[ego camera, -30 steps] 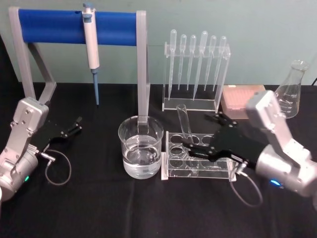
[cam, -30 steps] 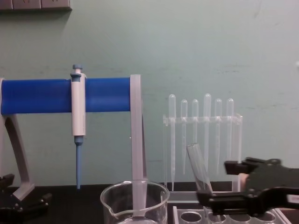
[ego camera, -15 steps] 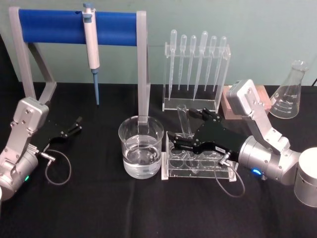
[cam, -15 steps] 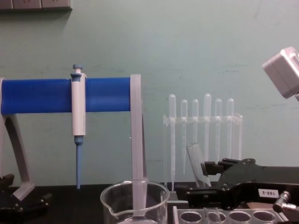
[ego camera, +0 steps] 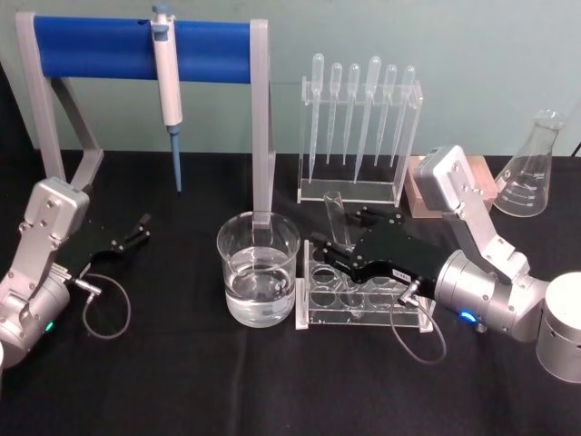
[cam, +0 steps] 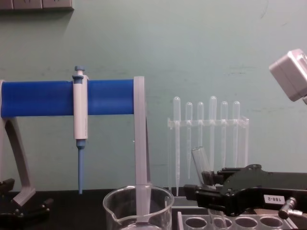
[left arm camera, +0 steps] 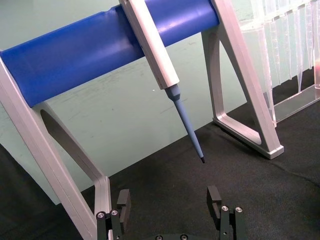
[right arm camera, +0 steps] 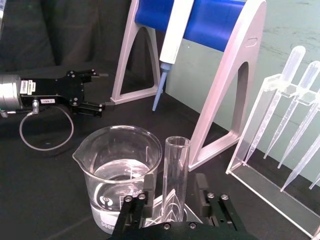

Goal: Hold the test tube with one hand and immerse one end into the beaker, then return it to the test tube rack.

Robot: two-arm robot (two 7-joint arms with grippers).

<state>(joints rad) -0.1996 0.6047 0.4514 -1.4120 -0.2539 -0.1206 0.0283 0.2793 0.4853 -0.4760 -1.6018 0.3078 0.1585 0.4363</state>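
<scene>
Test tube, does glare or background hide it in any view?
Head view: test tube a faint outline over the black table. Right wrist view: it stands out, soft highlights on its rim. Chest view: lower part hidden behind the right gripper.

Even, fairly bright light leaves hardly any shadow on the black cloth desk [ego camera: 182, 381]. Soft white glints sit along the rim of the wide clear glass beaker [ego camera: 258, 272].

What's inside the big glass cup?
Clear liquid fills the lower part of the beaker; nothing else is in it. The glass is see-through, so nothing is covered. The test tube stands outside, in its rack.
</scene>
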